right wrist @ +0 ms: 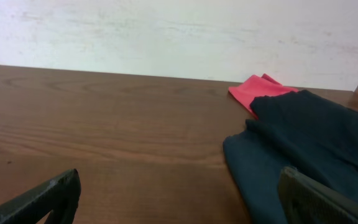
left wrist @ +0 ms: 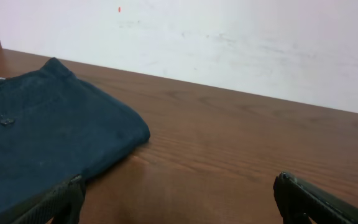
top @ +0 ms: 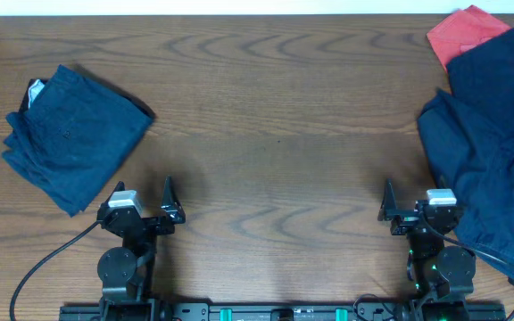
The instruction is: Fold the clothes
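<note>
A folded pair of dark navy shorts (top: 71,136) lies at the left of the table, white label at its top left corner; it also shows in the left wrist view (left wrist: 39,143), with a small button. A loose pile of dark navy shorts (top: 493,152) lies at the right edge and shows in the right wrist view (right wrist: 303,149). My left gripper (top: 141,201) is open and empty near the front edge, just right of the folded shorts; its fingertips show in the left wrist view (left wrist: 179,199). My right gripper (top: 415,201) is open and empty beside the pile; its fingertips show in the right wrist view (right wrist: 182,196).
A red cloth (top: 464,32) lies at the back right, partly under the navy pile, and shows in the right wrist view (right wrist: 257,90). Bare brown wood table (top: 275,134) lies between the two heaps. A white wall stands behind the table's far edge.
</note>
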Motion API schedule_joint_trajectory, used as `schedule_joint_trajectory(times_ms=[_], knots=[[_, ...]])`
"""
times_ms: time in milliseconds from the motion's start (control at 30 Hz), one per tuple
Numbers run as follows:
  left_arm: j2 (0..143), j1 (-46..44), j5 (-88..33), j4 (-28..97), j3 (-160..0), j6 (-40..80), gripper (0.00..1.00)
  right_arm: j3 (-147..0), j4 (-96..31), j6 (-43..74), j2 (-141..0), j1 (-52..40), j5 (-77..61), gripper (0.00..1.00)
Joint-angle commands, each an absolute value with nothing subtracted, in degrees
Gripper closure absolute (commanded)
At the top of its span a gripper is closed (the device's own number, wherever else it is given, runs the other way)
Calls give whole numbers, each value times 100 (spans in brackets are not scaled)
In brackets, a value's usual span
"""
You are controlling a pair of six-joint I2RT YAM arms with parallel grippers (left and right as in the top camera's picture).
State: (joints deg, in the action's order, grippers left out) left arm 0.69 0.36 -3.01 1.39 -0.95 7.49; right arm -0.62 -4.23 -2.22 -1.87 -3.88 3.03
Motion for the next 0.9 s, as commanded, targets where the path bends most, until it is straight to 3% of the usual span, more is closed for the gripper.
schedule_joint_trajectory(times_ms=[0,867], knots=[[8,58,-316,344,-21,757,2,-51,-440,-307,-189,-327,296,1],[21,58,-316,364,-23,760,2,-51,-434,-305,-189,-327,274,1]])
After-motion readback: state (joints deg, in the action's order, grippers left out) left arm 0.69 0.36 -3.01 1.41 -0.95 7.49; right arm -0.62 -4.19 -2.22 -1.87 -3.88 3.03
